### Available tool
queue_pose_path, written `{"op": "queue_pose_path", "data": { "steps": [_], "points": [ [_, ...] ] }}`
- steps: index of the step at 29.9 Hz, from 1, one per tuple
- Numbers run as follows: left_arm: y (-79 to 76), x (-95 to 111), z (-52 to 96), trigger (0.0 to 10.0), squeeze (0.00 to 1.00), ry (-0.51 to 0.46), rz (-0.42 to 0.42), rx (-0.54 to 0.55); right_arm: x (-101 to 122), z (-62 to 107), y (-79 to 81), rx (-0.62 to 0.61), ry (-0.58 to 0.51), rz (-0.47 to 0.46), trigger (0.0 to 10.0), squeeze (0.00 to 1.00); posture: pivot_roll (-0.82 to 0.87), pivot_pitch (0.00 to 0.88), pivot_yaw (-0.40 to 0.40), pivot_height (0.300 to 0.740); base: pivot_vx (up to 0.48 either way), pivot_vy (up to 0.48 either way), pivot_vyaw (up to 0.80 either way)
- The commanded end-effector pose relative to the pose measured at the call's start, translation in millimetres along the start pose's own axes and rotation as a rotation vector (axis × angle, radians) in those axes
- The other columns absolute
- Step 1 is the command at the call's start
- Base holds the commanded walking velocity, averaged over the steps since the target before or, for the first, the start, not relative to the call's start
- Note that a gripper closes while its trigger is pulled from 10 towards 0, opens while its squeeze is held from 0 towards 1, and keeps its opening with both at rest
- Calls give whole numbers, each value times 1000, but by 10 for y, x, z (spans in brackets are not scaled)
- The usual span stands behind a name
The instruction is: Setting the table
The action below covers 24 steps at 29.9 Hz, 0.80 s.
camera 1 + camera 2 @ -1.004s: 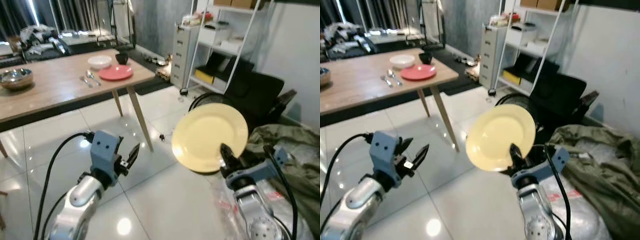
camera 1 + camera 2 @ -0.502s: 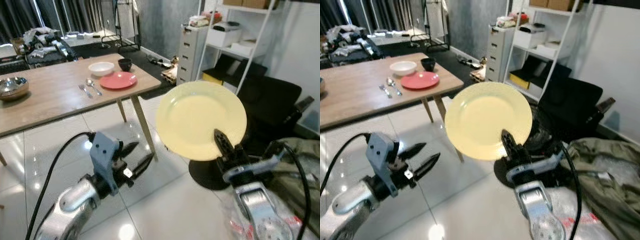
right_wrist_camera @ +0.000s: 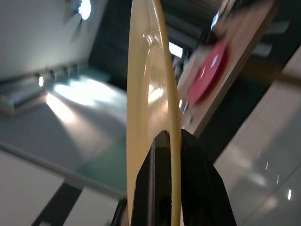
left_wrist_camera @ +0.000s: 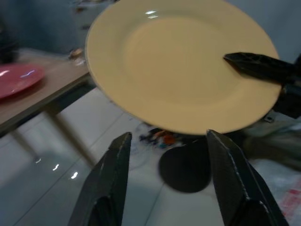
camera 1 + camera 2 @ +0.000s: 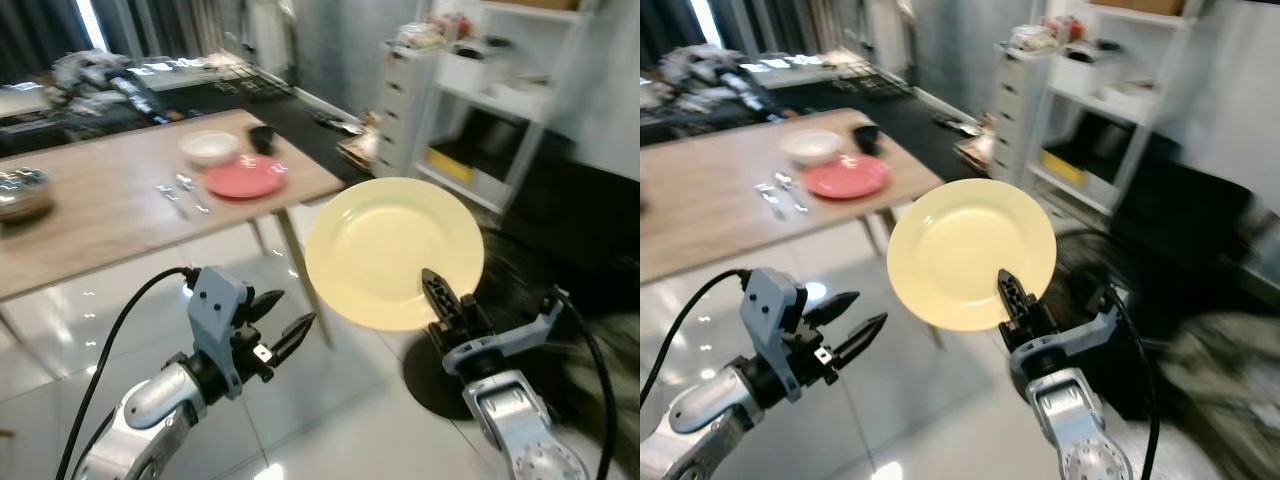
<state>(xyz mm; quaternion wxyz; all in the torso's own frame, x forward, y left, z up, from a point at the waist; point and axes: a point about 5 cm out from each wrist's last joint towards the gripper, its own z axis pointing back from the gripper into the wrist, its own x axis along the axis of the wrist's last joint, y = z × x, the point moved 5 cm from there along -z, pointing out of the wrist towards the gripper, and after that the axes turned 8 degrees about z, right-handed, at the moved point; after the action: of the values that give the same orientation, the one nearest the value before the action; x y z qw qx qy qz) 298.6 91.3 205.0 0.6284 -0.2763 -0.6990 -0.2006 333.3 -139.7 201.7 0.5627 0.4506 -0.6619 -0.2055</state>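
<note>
Right claw (image 5: 436,296) still clenched on yellow plate (image 5: 392,250) | left claw (image 5: 288,322) still open, empty | table (image 5: 110,220) nearer

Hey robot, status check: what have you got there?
Right gripper shut on yellow plate, held upright. Left gripper open, empty. Table ahead.

Motion-blurred: white shelving unit (image 5: 500,90) upper right and dark heap (image 5: 1200,390) lower right, contents unreadable. Wooden table (image 5: 90,215) cut off at left edge. Small metal cutlery (image 5: 180,195) on it too small to identify.
</note>
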Motion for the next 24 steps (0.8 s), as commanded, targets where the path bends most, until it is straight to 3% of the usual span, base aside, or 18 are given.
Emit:
{"op": "queue_pose_path", "data": {
  "steps": [1,14,24],
  "points": [
    [27,-40,21,10000,0,21,8,15,-45,-9,30,7,14,-9,10000,0,8,55,78,740,480,0,788],
    [39,-50,18,10000,0,25,11,30,-16,-25,25,0,5,0,10000,0,8,59,77,740,480,0,788],
    [49,-60,6,10000,0,30,12,35,18,-25,1,-13,-6,-9,10000,0,5,59,83,740,480,0,0]
  ]
}}
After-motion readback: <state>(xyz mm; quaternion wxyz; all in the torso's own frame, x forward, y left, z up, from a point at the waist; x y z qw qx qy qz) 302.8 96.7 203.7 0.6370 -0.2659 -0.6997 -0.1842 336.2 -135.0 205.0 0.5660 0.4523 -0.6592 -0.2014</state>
